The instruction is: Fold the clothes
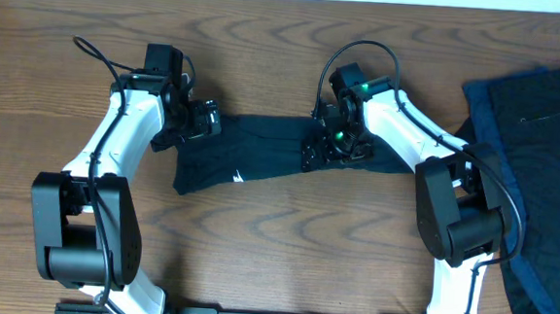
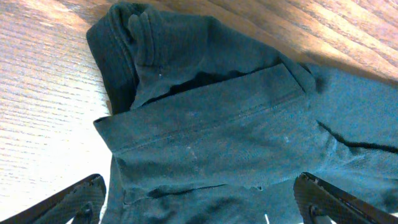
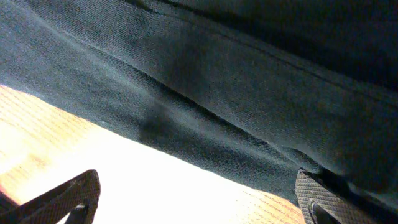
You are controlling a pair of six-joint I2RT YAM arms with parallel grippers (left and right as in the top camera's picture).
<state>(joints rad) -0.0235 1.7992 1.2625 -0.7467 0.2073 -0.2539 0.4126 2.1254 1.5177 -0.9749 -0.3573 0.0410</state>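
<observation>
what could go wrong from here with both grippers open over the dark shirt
The left gripper hangs open over layered folds of the dark shirt; closing might pinch only the top layer and pull the fold apart.
The right gripper sits open at the shirt's edge, with bare table between its fingers; it may catch too little cloth and slip.
The right arm stands close to the pile of clothes; a swing could drag it.

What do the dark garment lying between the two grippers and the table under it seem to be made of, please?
The dark garment looks like soft, matte cotton-type knit: close up it shows fine texture, stitched hems and limp folds. The table looks like wood or wood-grain laminate, smooth with slight sheen; brown grain lines show, but which it is I cannot tell.
</observation>
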